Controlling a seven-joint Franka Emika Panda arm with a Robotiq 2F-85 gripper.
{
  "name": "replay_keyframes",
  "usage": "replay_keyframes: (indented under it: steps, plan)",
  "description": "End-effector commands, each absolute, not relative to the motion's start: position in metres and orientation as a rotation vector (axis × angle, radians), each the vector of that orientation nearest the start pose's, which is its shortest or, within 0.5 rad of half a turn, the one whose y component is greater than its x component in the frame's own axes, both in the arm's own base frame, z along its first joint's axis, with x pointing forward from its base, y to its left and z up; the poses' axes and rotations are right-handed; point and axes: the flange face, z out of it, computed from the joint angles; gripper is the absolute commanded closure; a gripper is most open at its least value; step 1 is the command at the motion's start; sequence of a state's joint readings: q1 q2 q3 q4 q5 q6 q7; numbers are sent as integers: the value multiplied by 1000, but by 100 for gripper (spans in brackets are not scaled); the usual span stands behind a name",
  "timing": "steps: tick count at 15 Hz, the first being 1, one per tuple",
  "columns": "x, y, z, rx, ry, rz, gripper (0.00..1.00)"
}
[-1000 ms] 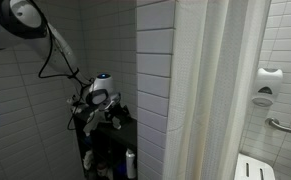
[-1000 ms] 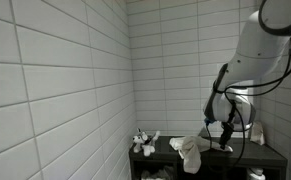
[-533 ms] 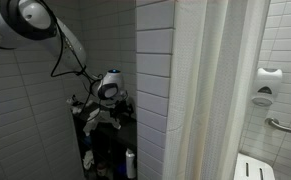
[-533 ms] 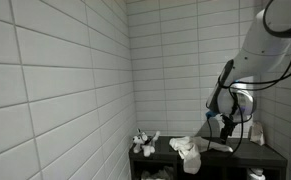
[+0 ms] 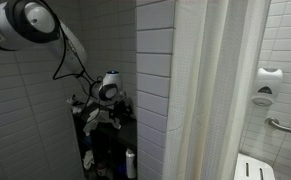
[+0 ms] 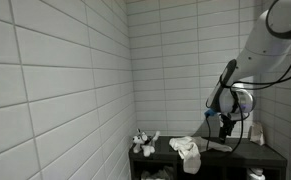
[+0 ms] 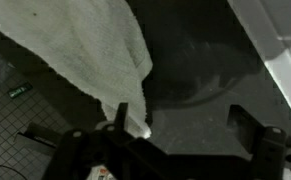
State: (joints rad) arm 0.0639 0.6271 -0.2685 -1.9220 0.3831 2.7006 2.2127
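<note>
One wide-jawed gripper, seemingly just above towel

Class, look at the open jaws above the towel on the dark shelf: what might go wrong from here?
1. In the wrist view only a corner of the towel lies between the open jaws, so a grasp may slip.
2. The towel seems to droop over the shelf edge; a tug might drag it off.

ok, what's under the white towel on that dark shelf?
The white towel lies bunched on the dark shelf top, and one end seems to hang over the front edge. A stuffed toy sits to the left of it. Anything beneath the folds is covered.
</note>
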Motion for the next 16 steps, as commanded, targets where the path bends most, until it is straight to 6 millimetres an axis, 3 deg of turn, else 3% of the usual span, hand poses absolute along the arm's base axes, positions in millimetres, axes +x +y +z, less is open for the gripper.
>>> replay_keyframes:
  steps: [1,11,16]
  plan:
    - [625,-122,179,-684,2883,-143,0]
    - [625,-114,167,-706,2893,-181,0]
    - [614,-108,166,-758,2859,-219,0]
